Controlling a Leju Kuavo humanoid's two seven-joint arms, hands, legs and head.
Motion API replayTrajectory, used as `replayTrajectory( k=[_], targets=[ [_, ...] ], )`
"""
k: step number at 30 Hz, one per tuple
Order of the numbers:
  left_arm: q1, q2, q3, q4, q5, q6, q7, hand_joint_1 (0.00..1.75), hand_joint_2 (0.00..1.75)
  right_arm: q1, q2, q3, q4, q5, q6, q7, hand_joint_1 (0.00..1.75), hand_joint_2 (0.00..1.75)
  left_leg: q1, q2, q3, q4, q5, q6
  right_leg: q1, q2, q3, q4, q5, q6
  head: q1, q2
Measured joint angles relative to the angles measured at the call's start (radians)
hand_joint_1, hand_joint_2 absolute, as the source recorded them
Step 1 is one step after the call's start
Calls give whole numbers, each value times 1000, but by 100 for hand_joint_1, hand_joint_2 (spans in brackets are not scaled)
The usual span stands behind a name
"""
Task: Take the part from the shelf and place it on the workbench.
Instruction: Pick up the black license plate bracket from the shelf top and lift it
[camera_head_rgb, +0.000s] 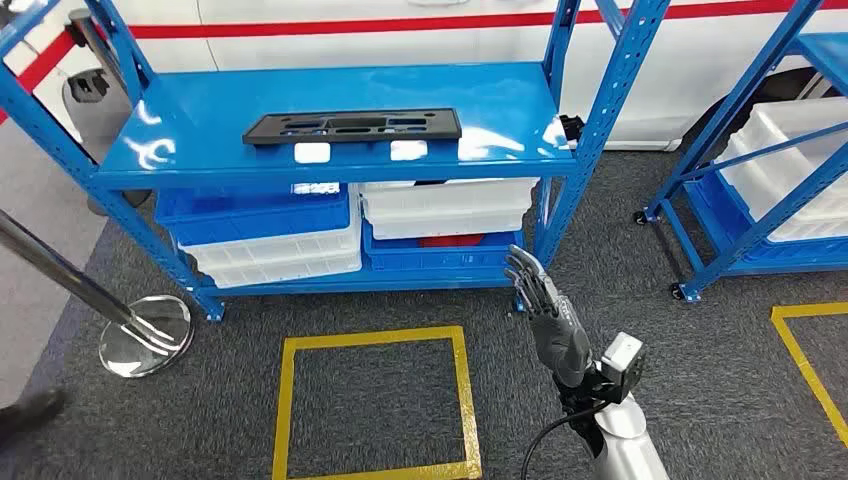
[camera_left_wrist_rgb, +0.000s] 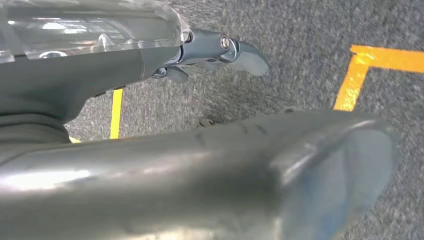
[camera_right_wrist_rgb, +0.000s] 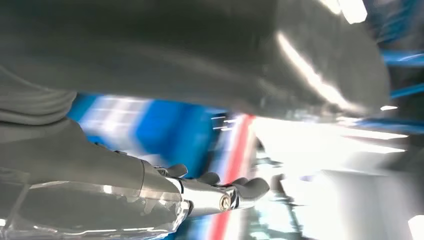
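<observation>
A flat black part (camera_head_rgb: 352, 126) with several cut-outs lies on the top board of the blue shelf (camera_head_rgb: 200, 120), towards the middle. My right hand (camera_head_rgb: 545, 310) is raised in front of the shelf's lower right corner, fingers stretched out and apart, holding nothing; it is well below and right of the part. In the right wrist view the right hand (camera_right_wrist_rgb: 200, 192) shows the same outstretched fingers against a blurred blue and white background. The left hand (camera_left_wrist_rgb: 215, 52) hangs over grey carpet, fingers extended, nothing in it.
White and blue bins (camera_head_rgb: 270, 235) fill the lower shelf. A second blue rack (camera_head_rgb: 770, 170) with white bins stands at the right. Yellow tape squares (camera_head_rgb: 375, 400) mark the grey carpet. A chrome stanchion base (camera_head_rgb: 145, 335) stands at the left, with a dark shoe (camera_head_rgb: 30, 410) near it.
</observation>
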Motion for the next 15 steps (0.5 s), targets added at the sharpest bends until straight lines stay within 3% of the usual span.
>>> replayTrajectory(
  k=[3, 4, 5, 7, 9, 13, 15],
  targets=[
    [-1, -1, 16, 3, -3, 0, 0, 0, 0, -2, -6, 35, -56, -31, 20, -17, 0, 0, 9, 2, -79, 134, -37, -10, 0, 0, 9, 0, -10, 0, 0, 0],
    [-1, -2, 23, 4, -5, 0, 0, 0, 0, -3, -10, 52, -82, -46, 29, -25, 0, 0, 13, 3, -103, 164, -33, -15, -1, -1, 16, 0, -17, 2, 0, 0],
    [-1, -2, 30, 5, -6, 0, 0, 0, 0, -5, -13, 66, -106, -60, 38, -32, 0, 0, 17, 5, -106, 155, -8, -18, -3, 0, 25, 0, -25, 5, 0, 0],
    [-2, -3, 45, 6, -10, -3, 0, 0, 0, -10, -21, 99, -159, -91, 55, -41, 0, 0, 23, 9, -63, 38, 75, -23, -9, -1, 49, 0, -43, 14, 0, 0],
    [-6, -5, 60, 9, -16, -7, -1, 0, 0, -20, -31, 134, -215, -125, 74, -46, 0, 0, 19, 14, -12, -71, 111, -17, -9, 0, 66, -2, -60, 29, 0, 0],
    [-12, -10, 90, 14, -22, -10, -3, 0, 0, -44, -49, 199, -306, -194, 108, -51, 0, 0, 12, 10, 21, -113, 83, 21, -9, 0, 82, 4, -61, 56, 0, 0],
    [-13, -12, 102, 14, -23, -10, -6, 0, 0, -54, -57, 222, -338, -227, 121, -53, 0, 0, 11, 7, 47, -123, 72, 39, -11, 1, 46, 80, -67, 58, 0, 0]
  ],
)
